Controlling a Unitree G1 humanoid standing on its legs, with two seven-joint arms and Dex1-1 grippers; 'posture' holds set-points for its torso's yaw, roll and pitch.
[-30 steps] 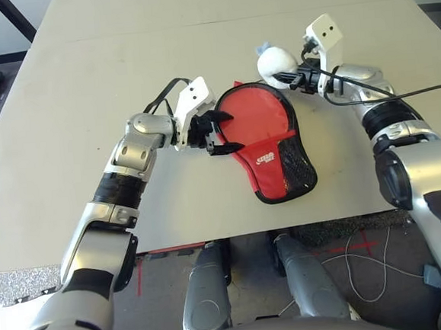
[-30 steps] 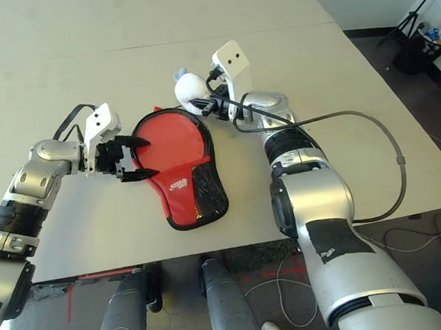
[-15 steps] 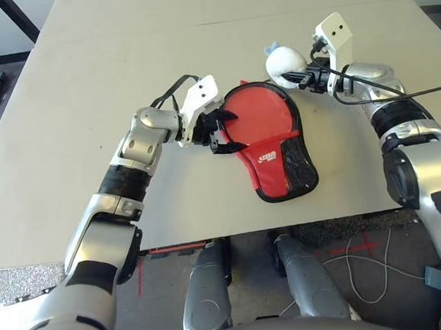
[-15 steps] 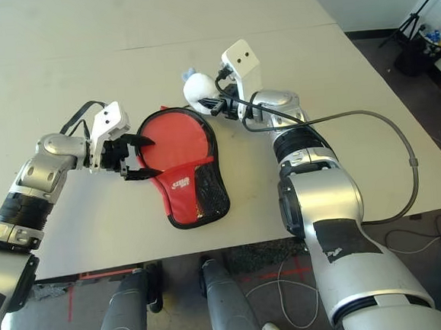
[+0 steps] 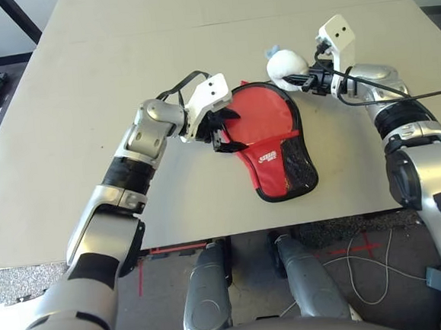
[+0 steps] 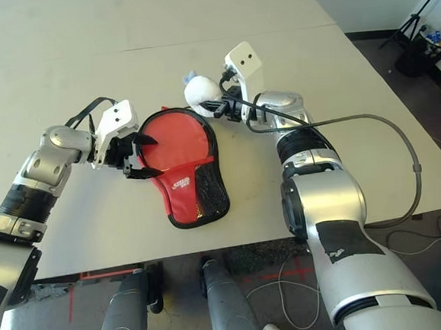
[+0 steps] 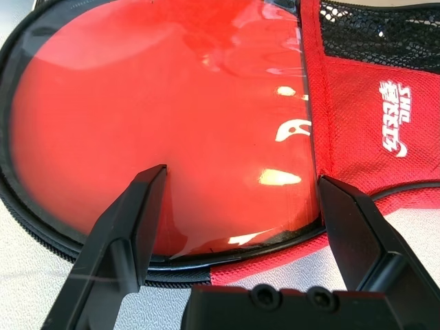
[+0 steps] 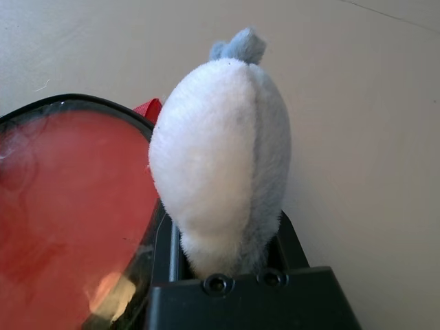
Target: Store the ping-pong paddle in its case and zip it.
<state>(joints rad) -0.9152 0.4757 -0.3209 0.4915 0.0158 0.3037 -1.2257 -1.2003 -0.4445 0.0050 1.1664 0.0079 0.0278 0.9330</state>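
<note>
Head view: the case (image 5: pixel 274 149) lies mid-bench toward the near edge, holding the ping-pong paddle (image 5: pixel 258 114). Left wrist view: left gripper (image 7: pixel 237 199) jaws spread over the case's rim. Right wrist view: right gripper (image 8: pixel 227 258) pinches a white fluffy ball (image 8: pixel 220 155). Zipping is under way, the right gripper pulling the zipper by the ball.

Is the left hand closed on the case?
No, the left hand is open, its fingers spread apart over the round end of the case without pinching it.
</note>
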